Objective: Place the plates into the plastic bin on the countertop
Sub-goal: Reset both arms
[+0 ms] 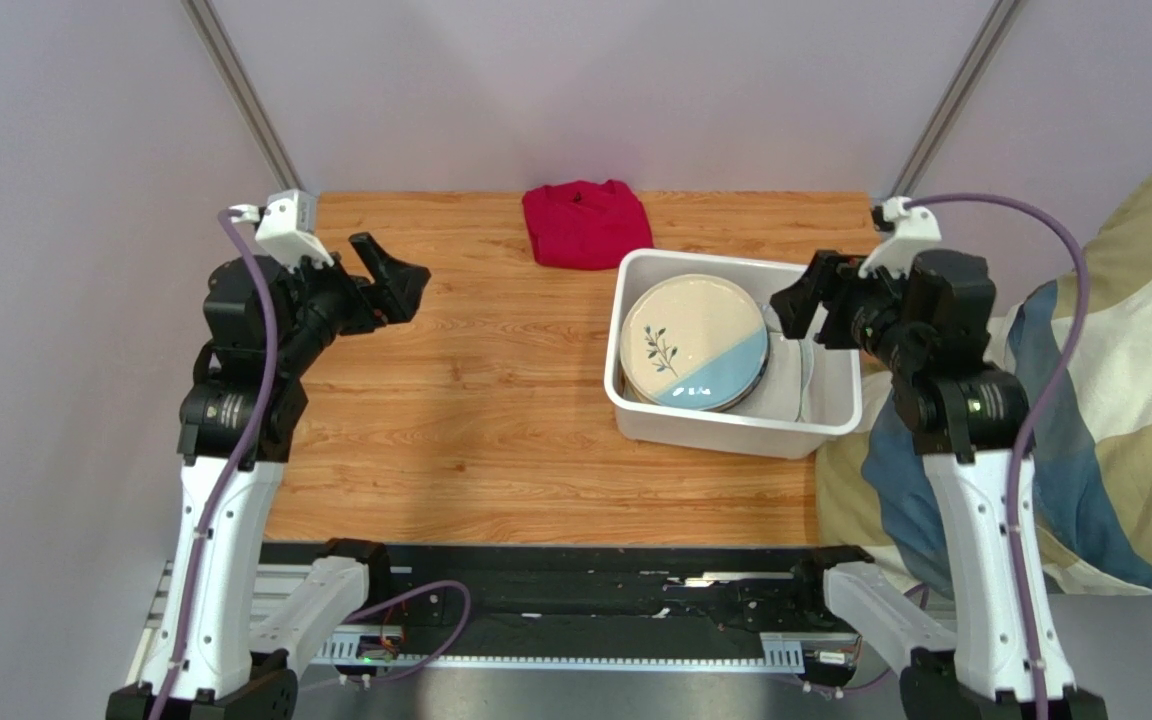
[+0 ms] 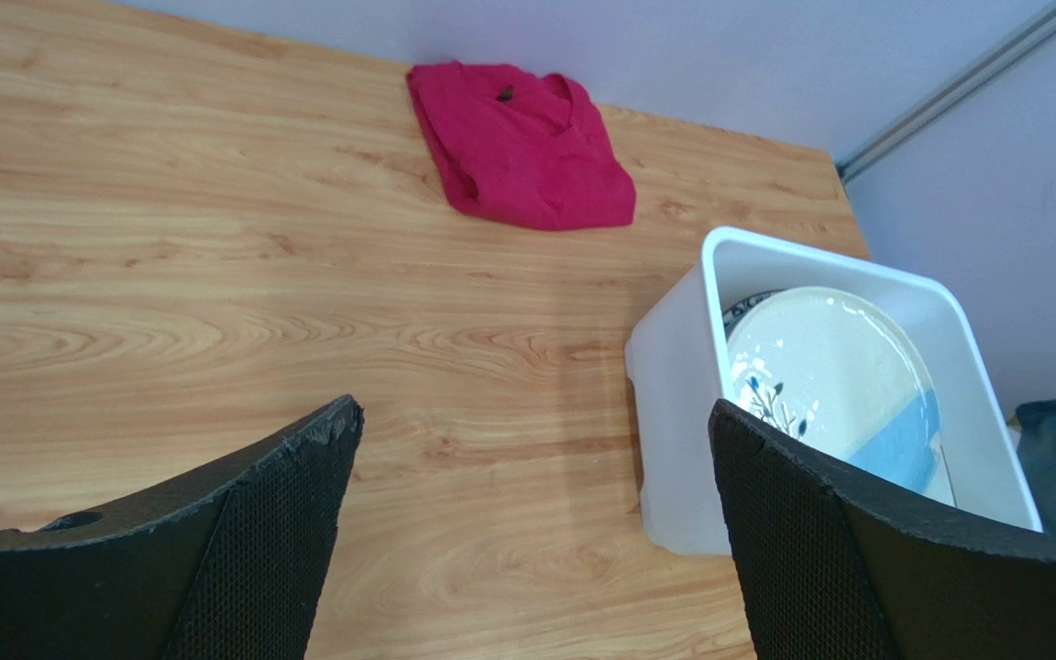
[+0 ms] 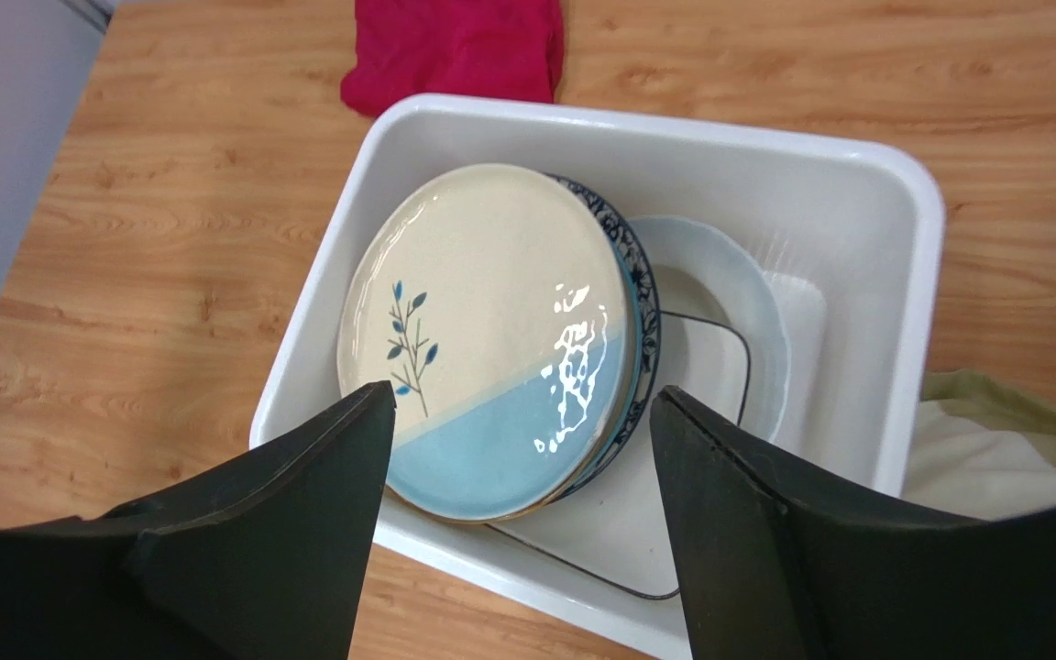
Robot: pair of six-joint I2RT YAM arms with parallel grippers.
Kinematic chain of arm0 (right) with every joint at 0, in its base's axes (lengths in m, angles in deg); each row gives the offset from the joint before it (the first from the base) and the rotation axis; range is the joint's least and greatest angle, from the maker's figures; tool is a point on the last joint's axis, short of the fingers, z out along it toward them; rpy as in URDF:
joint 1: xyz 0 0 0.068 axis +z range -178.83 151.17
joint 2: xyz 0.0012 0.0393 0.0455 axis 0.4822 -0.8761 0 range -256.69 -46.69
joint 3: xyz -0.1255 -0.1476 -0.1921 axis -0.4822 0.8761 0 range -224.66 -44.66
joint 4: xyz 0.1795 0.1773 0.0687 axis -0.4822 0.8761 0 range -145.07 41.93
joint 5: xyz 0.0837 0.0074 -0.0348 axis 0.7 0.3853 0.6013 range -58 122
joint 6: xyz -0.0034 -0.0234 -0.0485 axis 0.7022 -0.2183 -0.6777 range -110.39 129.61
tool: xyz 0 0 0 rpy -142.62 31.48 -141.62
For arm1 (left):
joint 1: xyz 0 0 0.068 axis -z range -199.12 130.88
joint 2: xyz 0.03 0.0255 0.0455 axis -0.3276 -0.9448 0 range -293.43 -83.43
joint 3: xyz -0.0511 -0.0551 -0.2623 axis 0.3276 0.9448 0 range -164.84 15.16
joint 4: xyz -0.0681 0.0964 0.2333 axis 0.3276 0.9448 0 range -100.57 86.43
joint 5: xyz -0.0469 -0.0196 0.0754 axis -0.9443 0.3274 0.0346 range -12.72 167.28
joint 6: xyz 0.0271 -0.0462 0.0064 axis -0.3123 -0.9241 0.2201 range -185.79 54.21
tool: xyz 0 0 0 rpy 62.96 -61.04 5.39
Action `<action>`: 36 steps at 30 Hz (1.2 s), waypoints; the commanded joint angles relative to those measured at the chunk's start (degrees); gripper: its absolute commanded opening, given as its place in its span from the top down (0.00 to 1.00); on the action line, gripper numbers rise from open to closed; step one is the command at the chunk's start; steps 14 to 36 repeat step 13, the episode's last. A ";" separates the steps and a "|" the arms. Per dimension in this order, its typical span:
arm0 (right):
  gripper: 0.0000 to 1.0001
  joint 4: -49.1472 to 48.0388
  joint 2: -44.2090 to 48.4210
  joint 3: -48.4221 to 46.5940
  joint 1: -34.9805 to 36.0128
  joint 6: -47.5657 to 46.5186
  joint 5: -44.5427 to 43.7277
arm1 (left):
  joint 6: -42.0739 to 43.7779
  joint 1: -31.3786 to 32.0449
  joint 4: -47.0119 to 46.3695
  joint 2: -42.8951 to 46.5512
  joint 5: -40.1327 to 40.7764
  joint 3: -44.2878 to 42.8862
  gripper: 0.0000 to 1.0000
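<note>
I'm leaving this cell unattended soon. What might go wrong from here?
The cream-and-blue plate sits askew on the other plates in the plastic bin, so it may slip. The open right hand hangs just above it; a careless retreat might clip the rim, and the bin stands near the countertop edge.

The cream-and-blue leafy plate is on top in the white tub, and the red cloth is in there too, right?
No. The top view shows the folded red cloth on the wooden tabletop, outside the white plastic tub. The cream-and-blue leafy plate is on top.
</note>
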 commanded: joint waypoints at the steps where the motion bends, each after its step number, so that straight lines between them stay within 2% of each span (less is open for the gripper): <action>1: 0.27 -11.03 8.87 6.67 0.10 -0.53 -6.62 | 1.96 -0.38 2.87 4.17 4.23 -1.16 0.00; 7: 0.27 -13.16 13.45 10.39 0.11 -0.97 -9.09 | 1.35 -0.38 3.57 6.28 4.93 0.51 0.00; 36: 0.27 -12.80 13.80 10.74 0.11 -0.97 -9.44 | 0.91 -0.38 4.98 5.93 5.46 0.16 0.00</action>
